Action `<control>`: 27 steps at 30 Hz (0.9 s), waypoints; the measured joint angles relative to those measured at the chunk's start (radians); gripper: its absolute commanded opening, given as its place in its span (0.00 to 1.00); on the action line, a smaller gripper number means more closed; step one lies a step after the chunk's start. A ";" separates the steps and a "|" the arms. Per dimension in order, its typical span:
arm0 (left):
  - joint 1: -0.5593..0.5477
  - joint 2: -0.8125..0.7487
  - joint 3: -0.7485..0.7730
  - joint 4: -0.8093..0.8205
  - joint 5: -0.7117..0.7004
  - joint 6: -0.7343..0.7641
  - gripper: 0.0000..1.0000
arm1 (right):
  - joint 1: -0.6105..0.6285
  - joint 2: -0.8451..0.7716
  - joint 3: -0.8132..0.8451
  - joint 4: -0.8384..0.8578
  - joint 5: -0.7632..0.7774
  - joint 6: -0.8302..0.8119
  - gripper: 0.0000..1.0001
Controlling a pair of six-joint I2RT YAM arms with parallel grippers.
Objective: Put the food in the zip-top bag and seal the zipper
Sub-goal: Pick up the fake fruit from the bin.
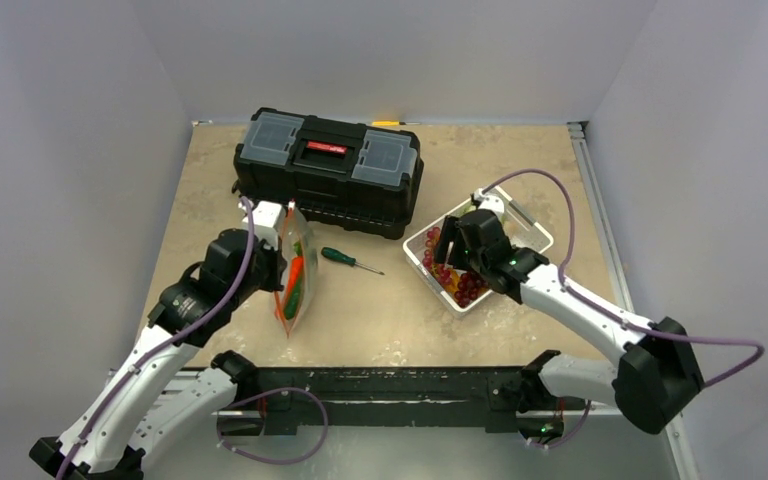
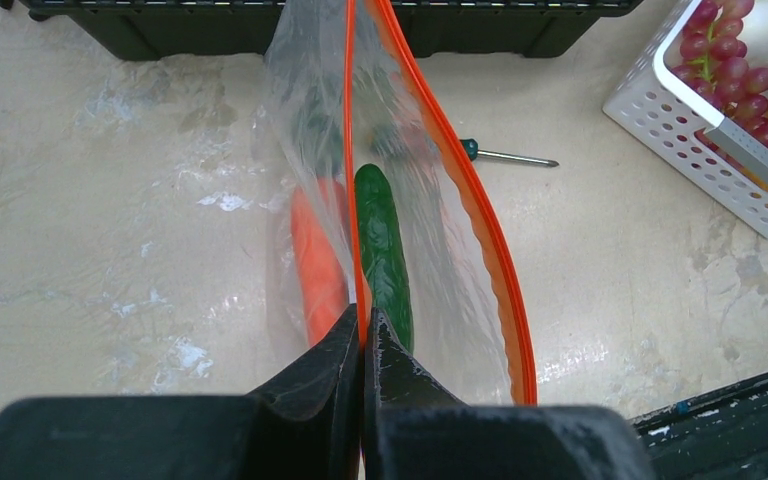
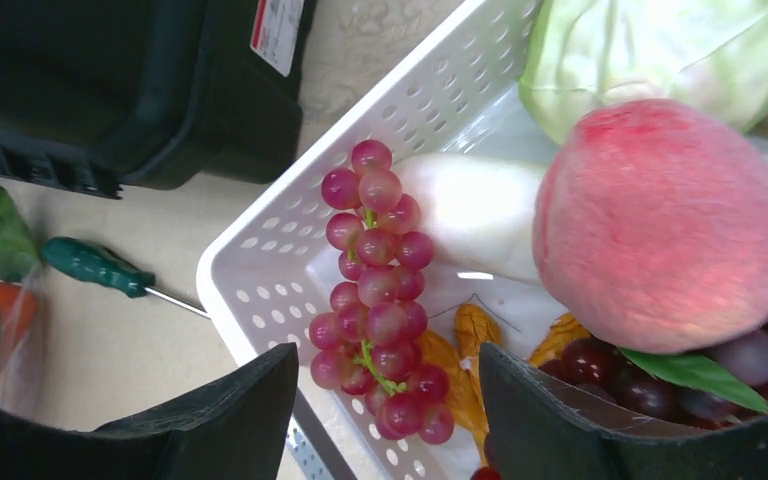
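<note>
Your left gripper (image 2: 363,318) pinches the zipper (image 2: 491,240) (carrot (image 2: 315,262), cucumber (image 2: 382,250) bagged). Your right gripper (image 3: 385,372) gapes above the grape bunch (image 3: 375,290).

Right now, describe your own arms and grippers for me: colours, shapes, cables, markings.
Both the left arm and right arm have white tubular links joined by bulky black joint housings. A thin purple cable loops along each. The left gripper and right gripper have two matte black, wedge-shaped fingers. A small green light glows near the right wrist. A small printed marking shows on the left wrist's black housing.
</note>
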 measured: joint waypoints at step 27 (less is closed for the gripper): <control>0.000 0.015 0.000 0.000 0.016 0.000 0.00 | -0.003 0.331 0.028 0.174 -0.087 -0.019 0.14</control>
